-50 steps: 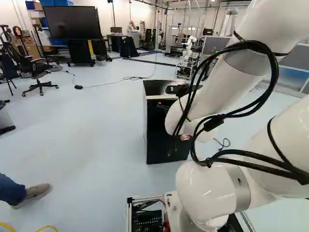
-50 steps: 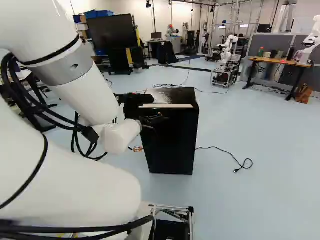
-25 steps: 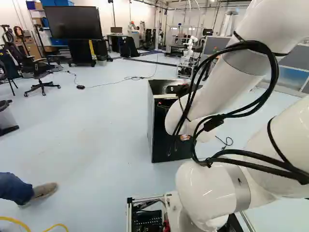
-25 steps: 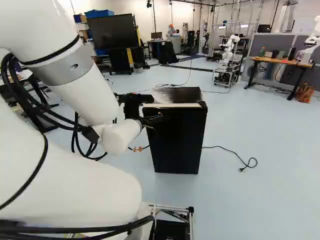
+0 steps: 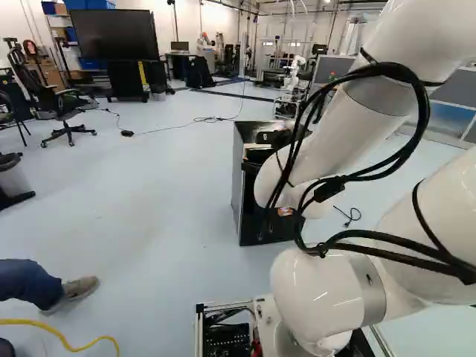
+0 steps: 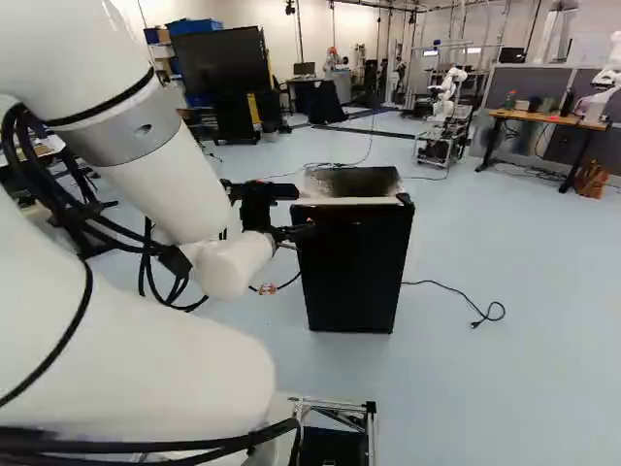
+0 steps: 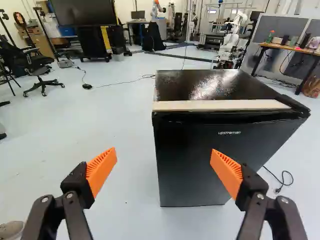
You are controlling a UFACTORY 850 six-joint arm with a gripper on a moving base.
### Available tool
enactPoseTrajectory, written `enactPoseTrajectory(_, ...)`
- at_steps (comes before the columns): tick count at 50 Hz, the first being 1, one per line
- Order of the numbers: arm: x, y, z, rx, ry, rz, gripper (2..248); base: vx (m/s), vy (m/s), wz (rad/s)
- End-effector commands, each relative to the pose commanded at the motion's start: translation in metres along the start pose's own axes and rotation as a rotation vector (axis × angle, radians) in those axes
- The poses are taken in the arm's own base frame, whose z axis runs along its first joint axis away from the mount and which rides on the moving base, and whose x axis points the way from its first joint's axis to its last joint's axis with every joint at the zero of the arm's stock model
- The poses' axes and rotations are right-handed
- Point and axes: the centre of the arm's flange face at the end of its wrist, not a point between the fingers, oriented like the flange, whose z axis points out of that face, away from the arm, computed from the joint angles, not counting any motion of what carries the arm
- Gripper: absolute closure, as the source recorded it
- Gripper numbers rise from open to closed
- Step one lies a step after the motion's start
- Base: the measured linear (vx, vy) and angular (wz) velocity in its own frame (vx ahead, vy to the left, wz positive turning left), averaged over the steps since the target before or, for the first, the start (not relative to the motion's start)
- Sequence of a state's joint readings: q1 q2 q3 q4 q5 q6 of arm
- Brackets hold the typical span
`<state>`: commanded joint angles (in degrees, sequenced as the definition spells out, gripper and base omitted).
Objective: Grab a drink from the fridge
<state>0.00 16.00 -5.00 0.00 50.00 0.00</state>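
Evidently the gripper (image 7: 164,153) is spread wide and empty, its orange pads (image 7: 101,169) apart, presumably to have room to catch the door's edge. The black fridge (image 7: 215,82) stands upright on the floor (image 7: 90,130) ahead, towards one o'clock from the gripper's heading, with its door (image 7: 205,160) apparently closed. No drink shows; it is probably inside, so opening the door comes first. The arm (image 6: 165,184) reaches well forward, likely to leave space for the door's swing. Next, the gripper should ease towards one o'clock; its pads could slip on the smooth front if they miss the edge.
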Motion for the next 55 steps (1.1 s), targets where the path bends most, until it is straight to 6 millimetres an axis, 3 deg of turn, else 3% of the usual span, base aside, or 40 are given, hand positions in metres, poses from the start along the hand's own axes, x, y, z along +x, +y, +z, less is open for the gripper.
enactPoseTrajectory(21,0.0,0.0,0.0,0.0,0.0,0.0,3,-0.053,0.086,-0.002)
enactPoseTrajectory(55,0.0,0.0,0.0,0.0,0.0,0.0,3,0.001,-0.002,0.001)
